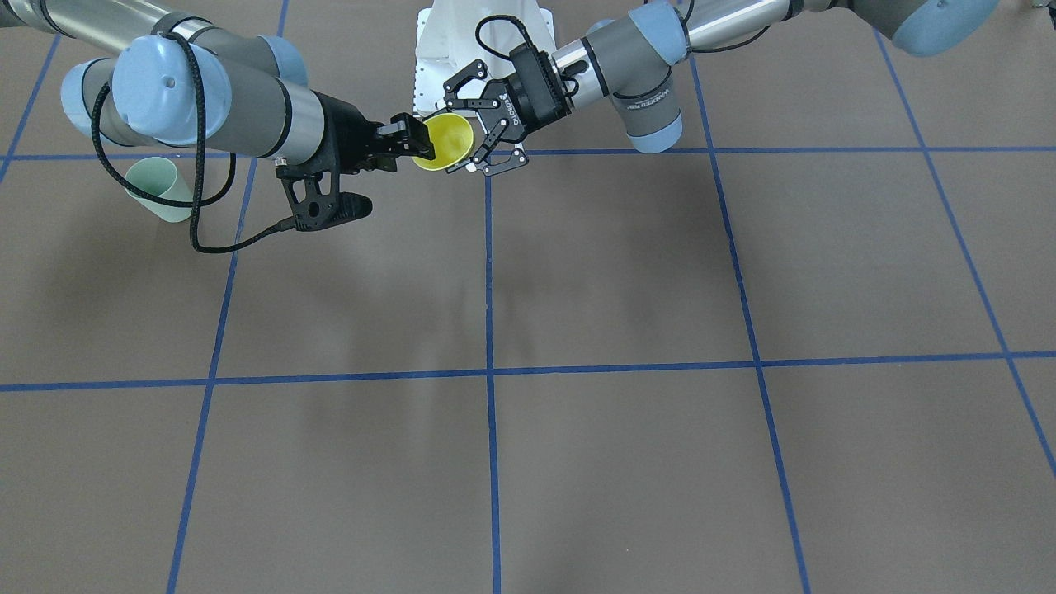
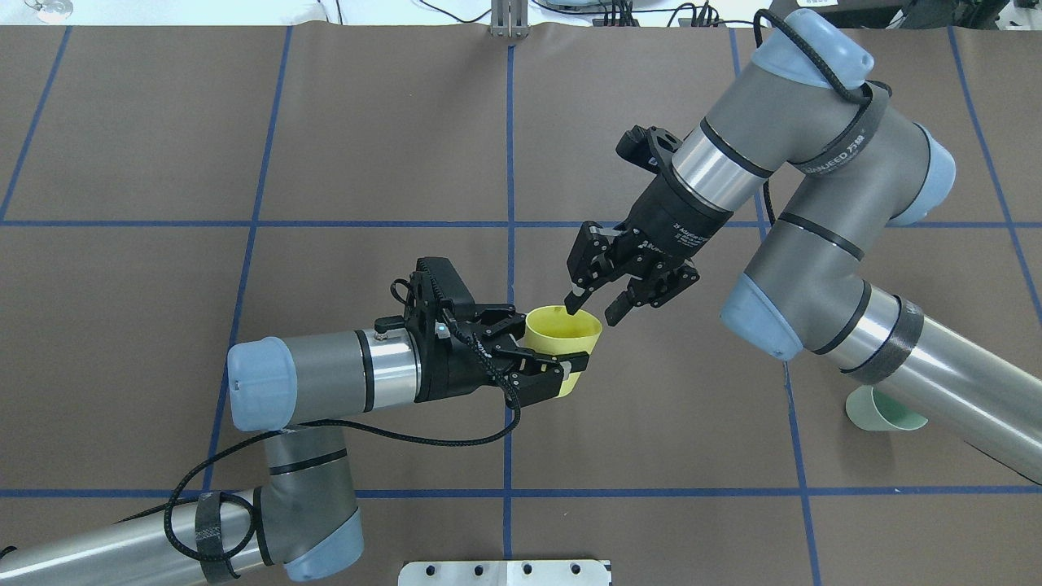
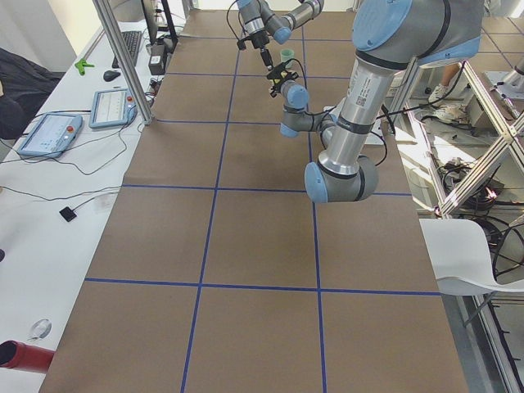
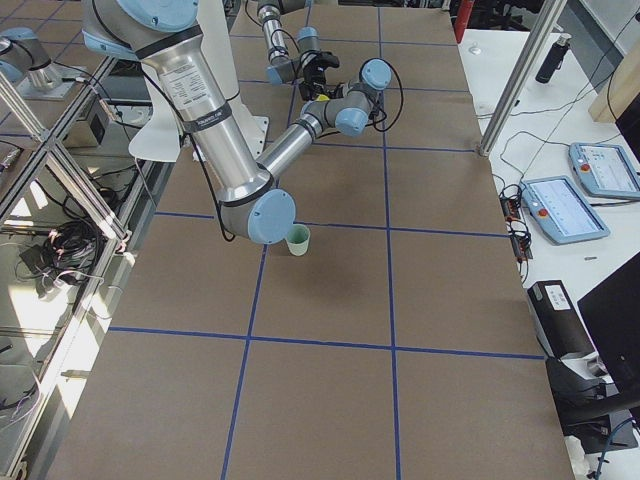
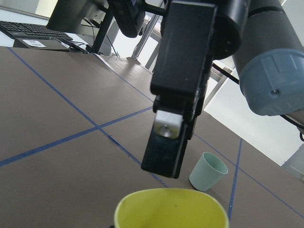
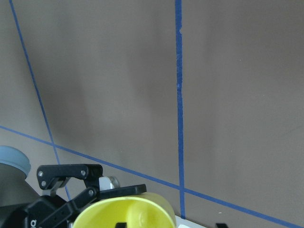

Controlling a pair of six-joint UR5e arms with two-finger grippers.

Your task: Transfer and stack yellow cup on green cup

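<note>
Edges of surface (image 2: 366, 122) far, green cup (image 2: 875, 411) well apart, yellow cup (image 2: 562, 334) was clasped by left gripper (image 2: 545, 350), mouth aslant, axis well tilted, right gripper (image 2: 593, 312) spread at rim.

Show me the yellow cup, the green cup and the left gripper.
yellow cup (image 2: 562, 327): overhead view, inner wall.
green cup (image 5: 204, 175): left wrist view, outer side wall.
left gripper (image 2: 549, 346): overhead view, between its fingertips.

Bright yellow cup (image 2: 563, 338) aloft, mouth aslant; pale mint-green cup (image 4: 297, 240) upright, well apart, on the robot's right.
</note>
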